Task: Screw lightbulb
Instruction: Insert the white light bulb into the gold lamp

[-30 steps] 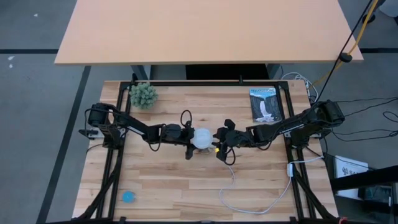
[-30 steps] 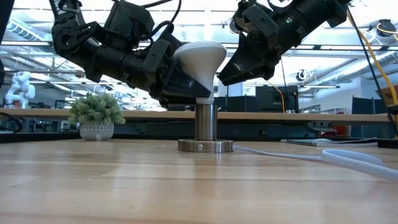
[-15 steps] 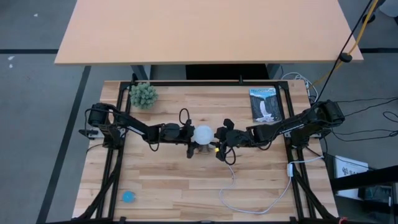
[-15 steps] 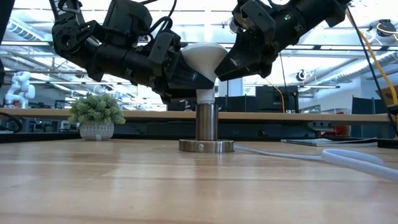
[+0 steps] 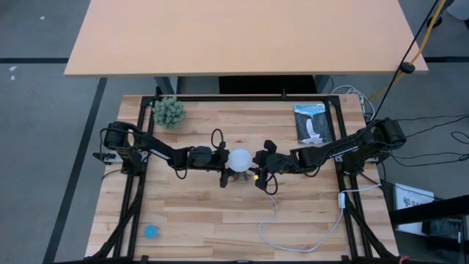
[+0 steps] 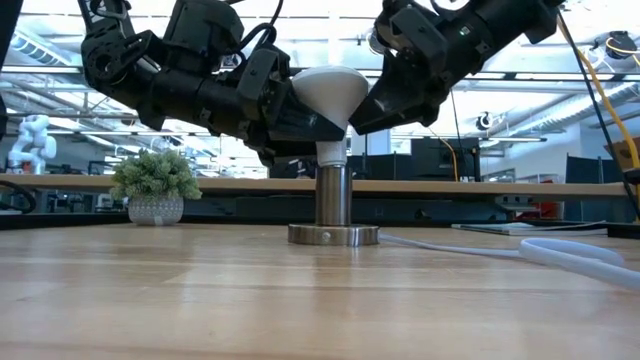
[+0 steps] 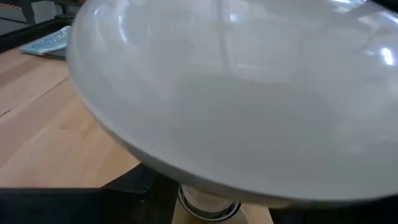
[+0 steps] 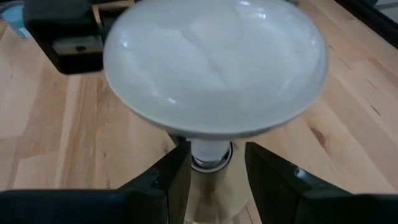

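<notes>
Since a second earlier, the left tool (image 6: 300, 115) had rolled closer under the bulb (image 6: 328, 95), and the right tool (image 6: 372, 105) had stayed where it was; the socket (image 6: 333, 200) had barely shifted.

Both tools sat level with the bulb and about equally near, the left one on its left, the right one on its right. The bulb stood upright, long axis vertical, its narrow neck seated in the socket near the middle of the desk (image 5: 220, 213). The right tool's fingers (image 8: 165, 174) straddled the neck, parted, not visibly pinching it. The left tool pressed close under the flare; whether it gripped could not be told.

Smooth frosted white glass flared into a wide dome. The socket was a polished metal cylinder on a round flange, with a white cord (image 5: 275, 220) trailing off. The desk was pale planked wood.
</notes>
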Controlling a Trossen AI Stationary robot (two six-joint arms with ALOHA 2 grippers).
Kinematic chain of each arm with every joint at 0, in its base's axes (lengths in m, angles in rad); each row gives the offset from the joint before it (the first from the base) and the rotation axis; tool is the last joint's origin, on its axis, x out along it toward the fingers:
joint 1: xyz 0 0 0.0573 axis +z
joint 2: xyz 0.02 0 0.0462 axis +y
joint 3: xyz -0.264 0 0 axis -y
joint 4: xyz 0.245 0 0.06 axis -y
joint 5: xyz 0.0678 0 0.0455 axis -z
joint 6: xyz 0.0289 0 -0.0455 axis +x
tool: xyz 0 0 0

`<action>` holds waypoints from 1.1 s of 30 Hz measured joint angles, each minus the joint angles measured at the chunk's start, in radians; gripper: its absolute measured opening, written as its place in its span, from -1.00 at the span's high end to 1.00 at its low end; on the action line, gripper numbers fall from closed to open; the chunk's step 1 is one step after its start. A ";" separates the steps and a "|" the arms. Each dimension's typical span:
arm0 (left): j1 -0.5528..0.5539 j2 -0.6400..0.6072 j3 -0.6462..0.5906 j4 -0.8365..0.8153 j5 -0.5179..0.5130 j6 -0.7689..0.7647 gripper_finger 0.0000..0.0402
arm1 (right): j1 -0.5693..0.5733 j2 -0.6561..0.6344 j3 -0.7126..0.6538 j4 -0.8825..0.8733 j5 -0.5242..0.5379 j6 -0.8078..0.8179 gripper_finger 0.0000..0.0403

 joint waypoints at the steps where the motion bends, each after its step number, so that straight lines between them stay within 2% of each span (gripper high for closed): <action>1: 0.000 0.000 0.000 0.003 0.000 0.000 0.02 | 0.000 0.000 0.000 -0.008 0.000 0.000 0.30; 6: 0.000 0.000 0.000 0.012 0.000 0.005 0.02 | -0.003 0.000 0.000 -0.026 0.000 0.001 0.30; 14: -0.017 0.000 0.000 0.013 0.001 0.105 0.02 | -0.003 0.000 0.000 -0.026 0.000 0.003 0.30; 33: -0.027 0.000 0.000 0.003 0.001 0.099 0.02 | -0.002 0.000 0.000 -0.026 0.000 0.002 0.30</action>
